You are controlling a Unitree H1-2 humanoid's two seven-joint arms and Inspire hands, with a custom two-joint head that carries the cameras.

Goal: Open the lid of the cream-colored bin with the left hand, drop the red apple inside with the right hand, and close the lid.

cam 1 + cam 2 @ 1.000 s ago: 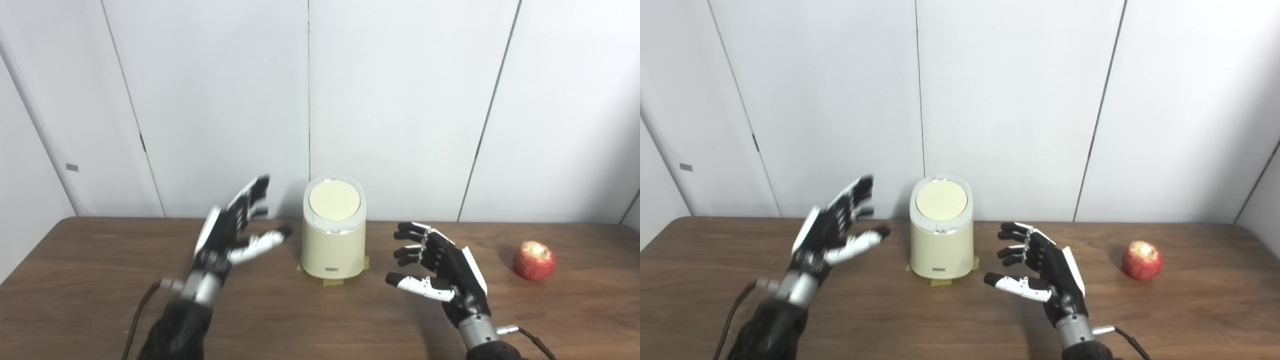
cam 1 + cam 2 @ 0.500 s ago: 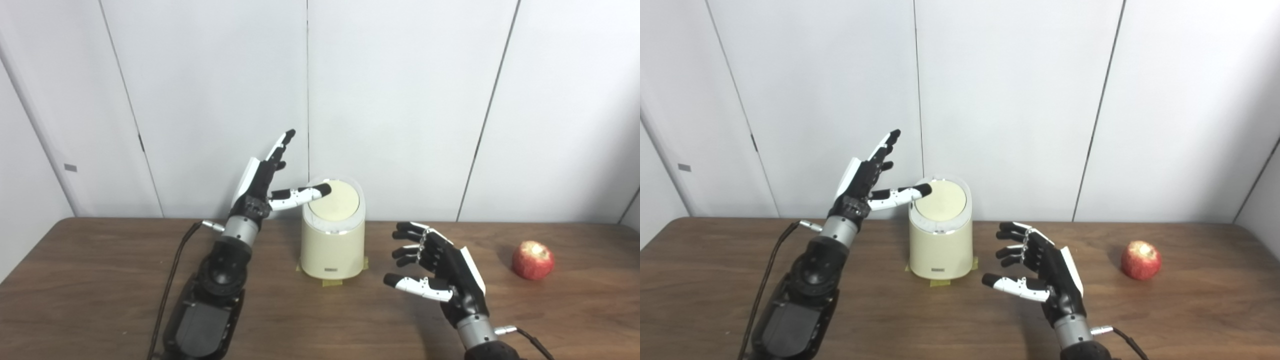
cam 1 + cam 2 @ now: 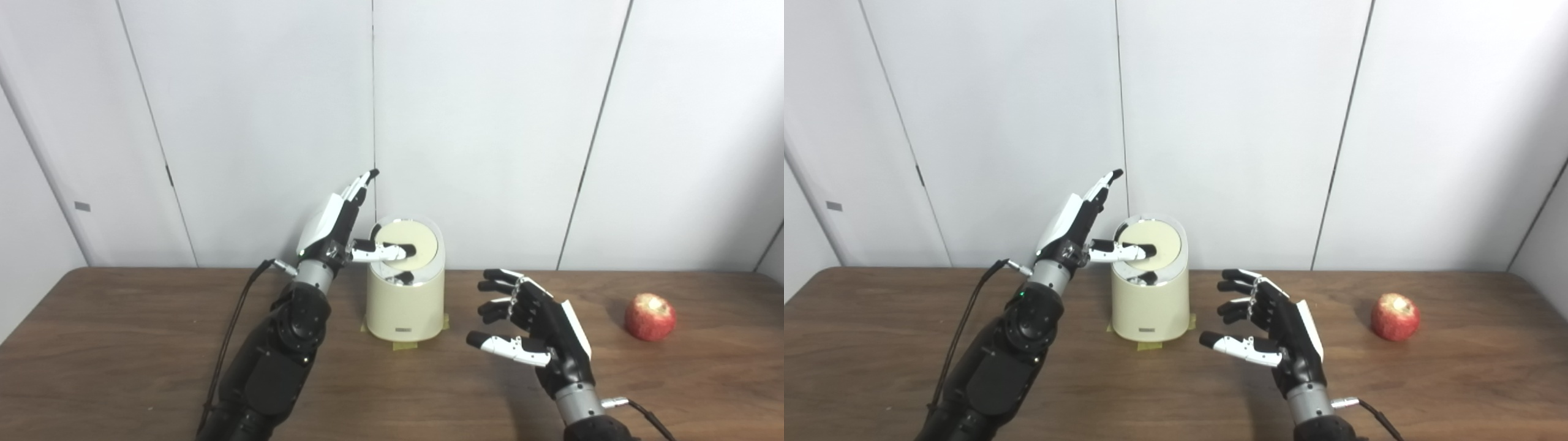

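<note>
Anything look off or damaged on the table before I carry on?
The lid of the bin is tilted, with a dark reflection at its front under the left hand's thumb. The apple has a pale patch on top, like a bite or a missing piece.

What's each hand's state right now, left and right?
Left hand: open, holding nothing, thumb pressing on the bin lid.
Right hand: open, fingers apart, empty; apple lies apart on the table.

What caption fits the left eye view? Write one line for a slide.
Left hand presses its thumb on the bin lid; right hand open, apple waiting.
</note>
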